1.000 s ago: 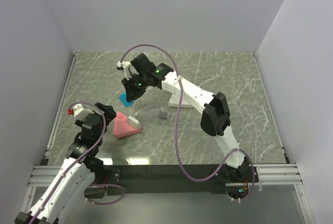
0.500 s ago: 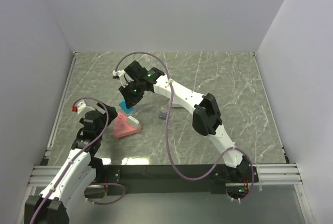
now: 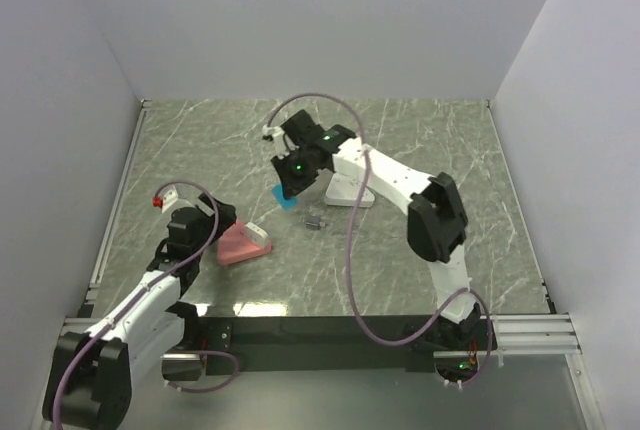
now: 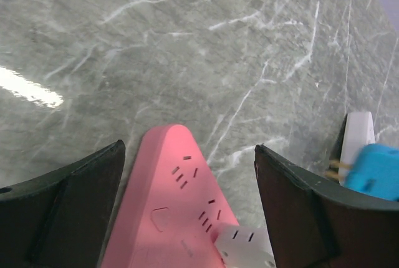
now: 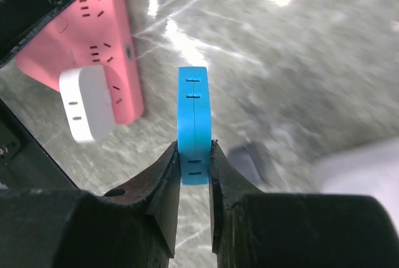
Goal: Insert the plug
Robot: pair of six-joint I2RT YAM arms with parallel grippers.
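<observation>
A pink power strip [image 3: 237,245] lies on the marble table, with a white adapter [image 3: 257,234] plugged into its right side. My left gripper [image 4: 187,151] is open and its jaws stand on either side of the strip [image 4: 165,205], not clamped on it. My right gripper [image 5: 194,151] is shut on a flat blue plug [image 5: 192,118] and holds it on edge above the table, right of the strip [image 5: 93,43]. In the top view the blue plug [image 3: 286,197] hangs under the right gripper [image 3: 291,182]. It also shows at the right edge of the left wrist view [image 4: 374,171].
A small grey block [image 3: 315,221] lies on the table just right of the blue plug, also in the right wrist view [image 5: 249,159]. A white flat object [image 3: 350,193] lies under the right arm. Grey walls enclose the table on three sides.
My right gripper has carried the blue plug to the right, after swinging left. My left gripper has lowered and closed in around the pink strip.
</observation>
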